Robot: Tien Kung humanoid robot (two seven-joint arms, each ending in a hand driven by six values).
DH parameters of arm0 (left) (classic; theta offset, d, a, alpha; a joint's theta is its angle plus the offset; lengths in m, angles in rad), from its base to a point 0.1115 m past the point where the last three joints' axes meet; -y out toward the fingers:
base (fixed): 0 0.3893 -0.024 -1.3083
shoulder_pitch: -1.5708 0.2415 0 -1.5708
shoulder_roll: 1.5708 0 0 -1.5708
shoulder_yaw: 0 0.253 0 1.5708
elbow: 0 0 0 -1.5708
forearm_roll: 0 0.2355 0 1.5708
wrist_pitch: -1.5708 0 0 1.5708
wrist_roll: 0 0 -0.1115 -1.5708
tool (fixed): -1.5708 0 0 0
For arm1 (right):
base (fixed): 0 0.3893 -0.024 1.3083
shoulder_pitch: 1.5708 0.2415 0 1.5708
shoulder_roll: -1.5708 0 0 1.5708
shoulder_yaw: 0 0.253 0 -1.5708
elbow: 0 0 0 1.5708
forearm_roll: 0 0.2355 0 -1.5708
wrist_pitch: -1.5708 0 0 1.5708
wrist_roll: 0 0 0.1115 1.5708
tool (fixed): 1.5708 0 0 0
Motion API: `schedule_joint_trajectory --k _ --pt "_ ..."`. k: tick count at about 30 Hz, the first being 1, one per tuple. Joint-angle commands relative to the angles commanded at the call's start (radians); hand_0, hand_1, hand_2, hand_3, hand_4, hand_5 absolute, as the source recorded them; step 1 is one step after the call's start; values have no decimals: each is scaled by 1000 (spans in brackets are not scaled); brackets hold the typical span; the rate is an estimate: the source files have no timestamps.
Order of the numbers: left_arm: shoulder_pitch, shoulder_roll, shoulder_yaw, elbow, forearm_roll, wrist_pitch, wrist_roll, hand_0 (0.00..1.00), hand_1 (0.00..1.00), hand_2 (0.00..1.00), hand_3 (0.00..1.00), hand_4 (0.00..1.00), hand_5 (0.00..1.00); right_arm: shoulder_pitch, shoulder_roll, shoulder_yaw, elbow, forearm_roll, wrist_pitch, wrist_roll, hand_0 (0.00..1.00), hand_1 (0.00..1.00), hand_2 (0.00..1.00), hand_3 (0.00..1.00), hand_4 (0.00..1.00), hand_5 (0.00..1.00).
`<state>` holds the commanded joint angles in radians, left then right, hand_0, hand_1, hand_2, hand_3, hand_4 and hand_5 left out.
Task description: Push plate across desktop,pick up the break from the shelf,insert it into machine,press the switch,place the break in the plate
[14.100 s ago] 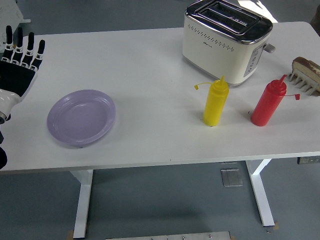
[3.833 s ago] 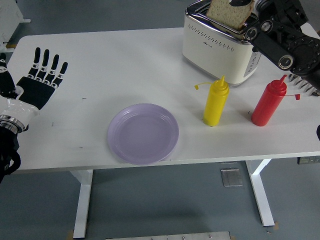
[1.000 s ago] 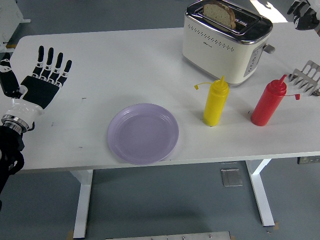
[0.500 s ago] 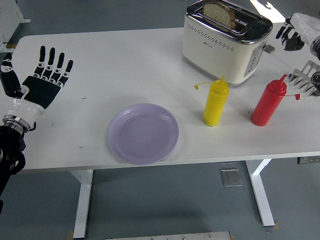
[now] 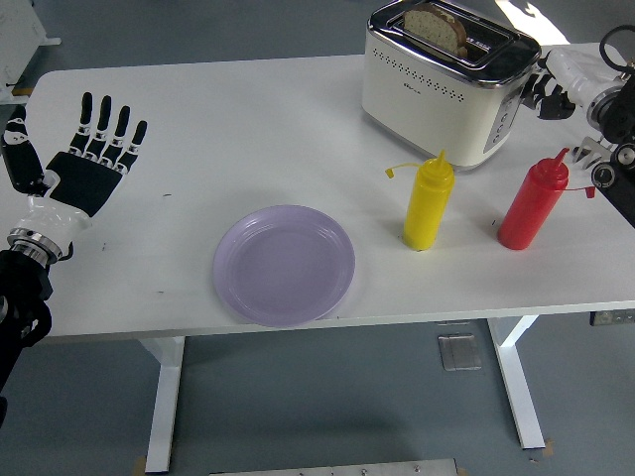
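- The slice of bread [image 5: 437,28] stands in a slot of the toaster [image 5: 446,84] at the far right of the table [image 5: 248,129], about one o'clock from the table's middle. Only its top shows above the slot, which suggests it is seated low enough for the lever to be pushed down.
- The toaster's side lever [image 5: 533,96] points towards three o'clock, on the face turned to the right arm, so that arm is the natural one to press it.
- The right robot hand [image 5: 563,79] sits just beside that lever, coming in from the right edge. Its dark fingertips point towards nine o'clock at the toaster's end face. It grips nothing; whether the fingers are curled or loose is too small to tell.
- The purple plate [image 5: 284,264] lies near the table's front edge, at roughly seven o'clock from the toaster. It is empty and close to centre, a handy landing spot for the bread once toasted.
- The yellow bottle [image 5: 429,201] and red bottle [image 5: 534,202] stand upright between toaster and front edge, apart from each other. A low reach from toaster to plate could clip the yellow one.
- The left robot hand [image 5: 89,164] hovers at nine o'clock, palm showing, fingers spread and straight, holding nothing, well clear of the plate.
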<state>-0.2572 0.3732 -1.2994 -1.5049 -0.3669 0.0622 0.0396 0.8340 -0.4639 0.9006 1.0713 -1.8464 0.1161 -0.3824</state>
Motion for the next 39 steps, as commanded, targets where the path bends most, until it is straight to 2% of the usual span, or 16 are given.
schedule_joint_trajectory --k 20,39 --pt "1 -3 2 -2 -3 0 0 819 758 708 730 812 998 -20 24 -52 -67 7 -42 35 313 434 541 474 204 2" --pt "-4 -4 3 -5 -2 3 -3 808 752 707 732 808 998 -38 58 -60 -114 39 -94 78 300 428 536 472 173 2"
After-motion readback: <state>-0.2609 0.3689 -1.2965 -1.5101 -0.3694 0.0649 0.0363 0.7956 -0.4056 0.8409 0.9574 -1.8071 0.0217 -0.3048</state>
